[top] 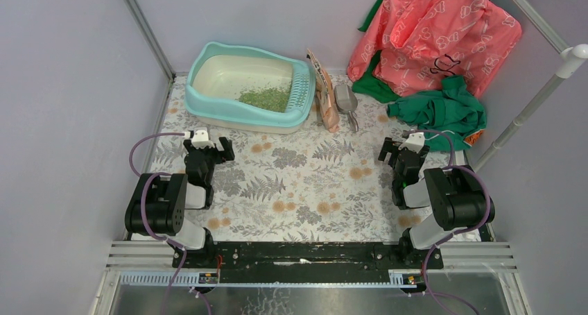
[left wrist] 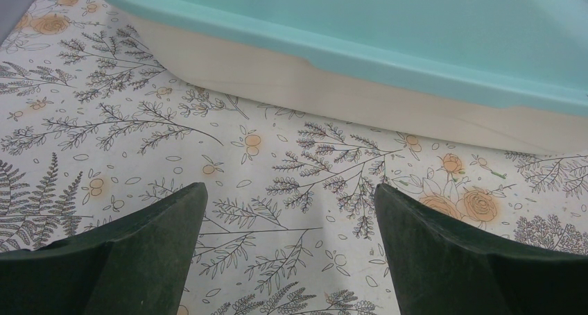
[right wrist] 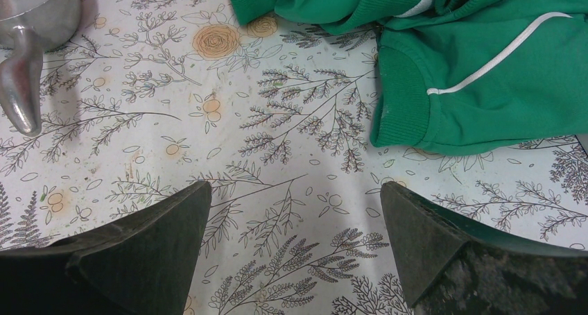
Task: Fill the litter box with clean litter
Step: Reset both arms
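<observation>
The light-teal litter box (top: 208, 58) stands at the back left, its slotted grille ledge on the right end. A heap of green litter (top: 267, 98) lies in its cream basin near that end. The box's near wall also shows in the left wrist view (left wrist: 388, 107). My left gripper (top: 205, 140) is open and empty, just in front of the box above the cloth (left wrist: 290, 190). My right gripper (top: 404, 145) is open and empty, near the green garment (right wrist: 290, 186).
A peach-pink paper bag (top: 324, 93) leans beside the box's right end. A grey scoop (top: 345, 101) lies next to it, its handle in the right wrist view (right wrist: 21, 86). A pink printed cloth (top: 433, 34) and green garment (top: 438, 110) pile at the back right.
</observation>
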Robot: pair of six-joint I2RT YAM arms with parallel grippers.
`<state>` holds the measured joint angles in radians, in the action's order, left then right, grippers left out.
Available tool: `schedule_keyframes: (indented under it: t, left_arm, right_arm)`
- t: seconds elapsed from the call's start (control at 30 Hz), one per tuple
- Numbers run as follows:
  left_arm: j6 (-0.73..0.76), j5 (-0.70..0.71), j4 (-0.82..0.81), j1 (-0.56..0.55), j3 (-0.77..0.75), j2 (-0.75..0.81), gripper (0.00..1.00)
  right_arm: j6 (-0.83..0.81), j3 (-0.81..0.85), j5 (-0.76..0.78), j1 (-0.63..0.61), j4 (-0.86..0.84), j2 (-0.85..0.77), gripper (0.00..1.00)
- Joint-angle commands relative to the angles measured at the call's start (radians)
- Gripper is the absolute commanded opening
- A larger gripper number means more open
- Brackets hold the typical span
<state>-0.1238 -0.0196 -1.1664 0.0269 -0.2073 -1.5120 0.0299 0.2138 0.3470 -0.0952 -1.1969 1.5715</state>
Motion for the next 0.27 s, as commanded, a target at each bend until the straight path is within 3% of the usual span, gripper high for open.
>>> schedule_keyframes:
  t: [0.0,0.23]
  left_arm:
    - [0.026,-0.003,-0.059,-0.004,-0.018,-0.005,0.99]
    - [0.027,-0.004,-0.059,-0.005,-0.019,-0.005,0.99]
  right_arm:
    - [-0.013,0.028,-0.002,0.003,-0.039,-0.016,1.00]
    - [-0.012,0.033,-0.005,0.003,-0.027,-0.016,1.00]
